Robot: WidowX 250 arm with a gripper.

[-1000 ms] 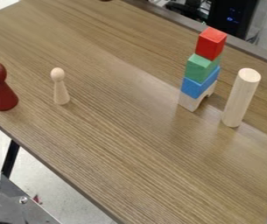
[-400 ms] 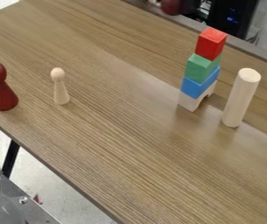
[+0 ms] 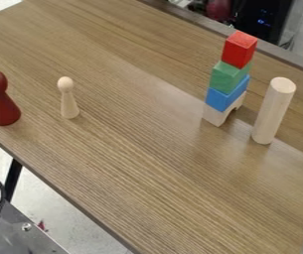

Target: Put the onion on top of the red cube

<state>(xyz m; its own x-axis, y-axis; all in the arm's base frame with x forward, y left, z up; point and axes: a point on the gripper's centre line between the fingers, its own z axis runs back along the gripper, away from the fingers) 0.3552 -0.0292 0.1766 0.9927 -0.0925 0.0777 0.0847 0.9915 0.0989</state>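
A dark red onion (image 3: 218, 9) is held up at the camera view's top edge, left of and farther back than the block tower. My gripper (image 3: 218, 4) is mostly cut off by that edge and is shut on the onion. The red cube (image 3: 239, 49) tops a leaning-looking stack at the right rear of the table. Under it come a green block (image 3: 229, 77), a blue block (image 3: 226, 93) and a pale arch block (image 3: 220, 114). Onion and cube are apart.
A tall pale cylinder (image 3: 273, 110) stands just right of the tower on the wooden table (image 3: 133, 149). At the left are a dark red peg figure (image 3: 4, 106) and a smaller pale one (image 3: 68, 101). A black computer (image 3: 263, 22) sits behind the rear edge.
The onion has come into clear view at the top edge and moved right towards the tower's side. A black cable has appeared at the lower left. The blocks and figures have not moved.
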